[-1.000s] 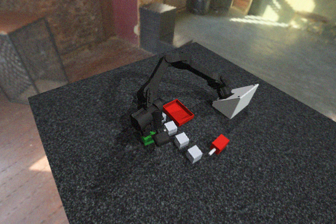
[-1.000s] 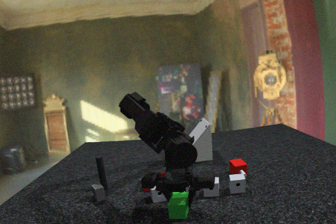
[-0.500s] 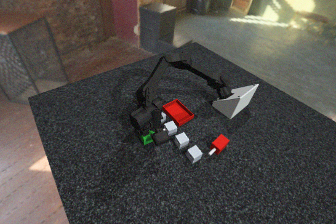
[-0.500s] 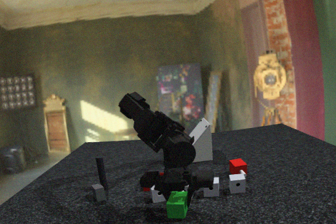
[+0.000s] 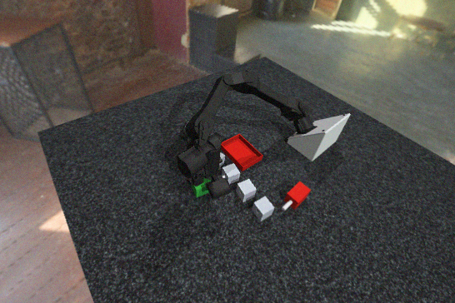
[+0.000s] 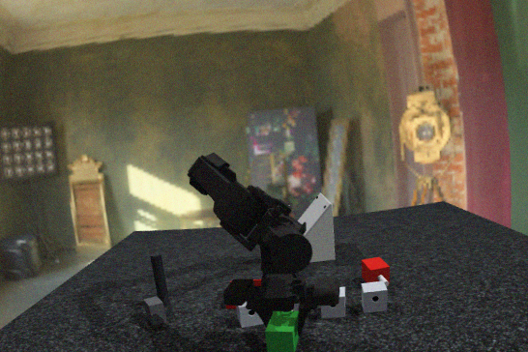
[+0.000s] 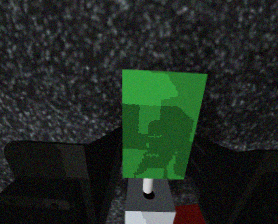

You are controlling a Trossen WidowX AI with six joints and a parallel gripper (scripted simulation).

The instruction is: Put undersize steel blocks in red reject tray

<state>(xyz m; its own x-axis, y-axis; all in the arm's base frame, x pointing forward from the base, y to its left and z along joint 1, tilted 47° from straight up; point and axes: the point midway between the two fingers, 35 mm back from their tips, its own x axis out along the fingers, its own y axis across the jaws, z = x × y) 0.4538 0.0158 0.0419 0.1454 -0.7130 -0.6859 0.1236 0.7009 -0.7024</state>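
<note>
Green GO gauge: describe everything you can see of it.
The green GO gauge has a plain, box-shaped handle, bright green and patched with darker shadow, and a thin white pin jutting from one end. It looks like smooth plastic or painted metal. The hand is shut on the handle. The pin points at a steel block, its tip at the dark bore; how far in it reaches, I cannot tell.

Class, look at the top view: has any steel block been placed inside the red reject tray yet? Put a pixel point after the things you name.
No, the red reject tray [image 5: 242, 150] shows a bare floor, with no block in it.
</note>
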